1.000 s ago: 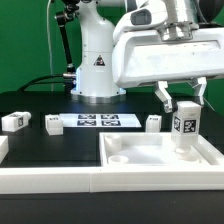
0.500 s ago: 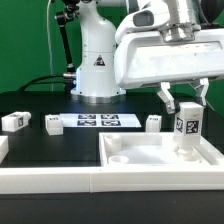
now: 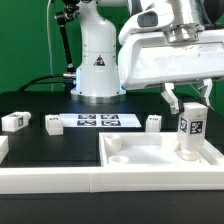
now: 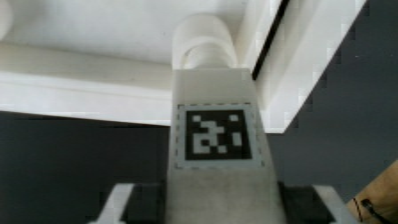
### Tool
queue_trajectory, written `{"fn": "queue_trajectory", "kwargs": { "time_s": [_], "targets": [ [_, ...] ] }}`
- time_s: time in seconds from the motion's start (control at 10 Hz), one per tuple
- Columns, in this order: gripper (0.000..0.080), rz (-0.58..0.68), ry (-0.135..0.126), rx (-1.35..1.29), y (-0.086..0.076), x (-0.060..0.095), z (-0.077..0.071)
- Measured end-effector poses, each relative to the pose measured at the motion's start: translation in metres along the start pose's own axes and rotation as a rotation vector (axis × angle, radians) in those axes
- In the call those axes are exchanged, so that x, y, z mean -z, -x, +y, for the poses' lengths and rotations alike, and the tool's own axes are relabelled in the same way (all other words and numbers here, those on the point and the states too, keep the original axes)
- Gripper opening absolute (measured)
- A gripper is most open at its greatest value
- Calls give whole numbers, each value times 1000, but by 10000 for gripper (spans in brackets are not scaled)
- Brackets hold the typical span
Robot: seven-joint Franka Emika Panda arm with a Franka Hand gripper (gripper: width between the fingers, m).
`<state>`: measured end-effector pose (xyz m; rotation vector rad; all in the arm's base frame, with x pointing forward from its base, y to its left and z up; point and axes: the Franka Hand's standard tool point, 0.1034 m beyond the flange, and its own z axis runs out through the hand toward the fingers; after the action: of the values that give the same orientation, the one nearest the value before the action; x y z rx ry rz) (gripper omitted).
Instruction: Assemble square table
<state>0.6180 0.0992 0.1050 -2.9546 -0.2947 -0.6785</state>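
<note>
The white square tabletop [image 3: 140,152] lies tray-side up at the front on the exterior view's right. One tagged white leg [image 3: 189,130] stands upright in its near right corner. My gripper [image 3: 188,108] is shut on the upper part of this leg, one finger on each side. In the wrist view the leg [image 4: 217,130] runs between my gripper's [image 4: 217,208] fingers, with its lower end at the tabletop's [image 4: 89,70] rim. Three other legs [image 3: 13,121], [image 3: 51,124], [image 3: 153,122] lie loose on the black table behind.
The marker board [image 3: 98,122] lies flat behind the tabletop. The arm's white base [image 3: 97,70] stands at the back. A long white border wall [image 3: 50,180] runs along the front edge.
My gripper has shifted a little toward the exterior view's right with the leg.
</note>
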Motion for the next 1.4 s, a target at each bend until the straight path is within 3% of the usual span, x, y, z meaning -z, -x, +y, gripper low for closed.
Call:
{"fn": "queue_trajectory", "kwargs": {
  "time_s": [0.8,1.1,1.2,1.3,1.4],
  "targets": [
    [290,-21,-3,-4,12,-14,0],
    [290,19,10,-4,9,-15,2],
    [346,18,10,-4,9,-15,2],
    [346,18,10,-4,9,-15,2],
    [511,18,10,-4,9,-15,2]
  ]
}}
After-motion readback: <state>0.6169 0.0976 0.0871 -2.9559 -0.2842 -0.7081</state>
